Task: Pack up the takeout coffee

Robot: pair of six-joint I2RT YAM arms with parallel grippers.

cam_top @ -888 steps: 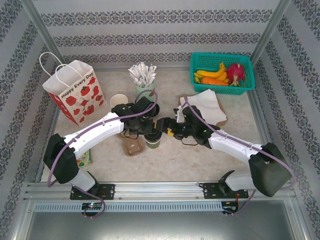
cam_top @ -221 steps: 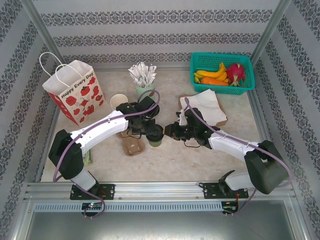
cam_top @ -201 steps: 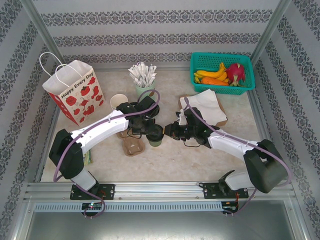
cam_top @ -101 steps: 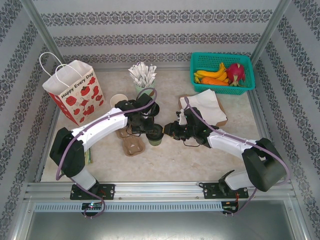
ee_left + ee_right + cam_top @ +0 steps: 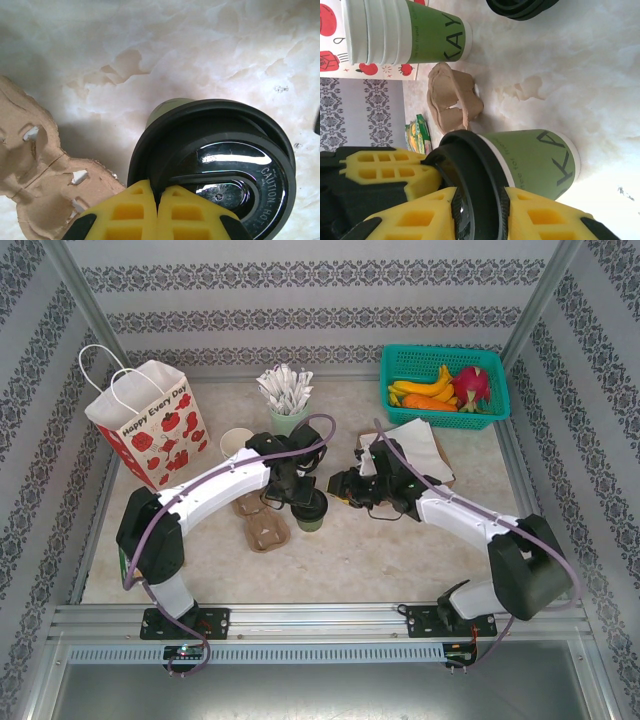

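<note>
The small paper takeout coffee point(image 5: 535, 160), cream above a green band and capped by a round black plastic lid point(image 5: 220, 160), stands upright on the pale marbled table top point(image 5: 380, 550), near its middle, with its long axis vertical. Both arms meet at it: the left gripper point(image 5: 157, 195) is over the lid's edge on the cup's left side, and the right gripper point(image 5: 338, 490) is just beside the cup on its right.

The left gripper's yellow fingers point(image 5: 130, 215) are pressed flat together with nothing between them, and their tips rest against the lid's raised rim. The right gripper's fingers stand partly apart with the rim lying between them; I cannot tell whether the pads press it or merely straddle it.

Just left of the cup lies the brown moulded-pulp cup carrier point(image 5: 262, 528), flat on the table. Farther back and well to the left stands the white paper bag with red apples point(image 5: 150, 425), open at the top. By my judgement the left arm is better placed to reach both.
</note>
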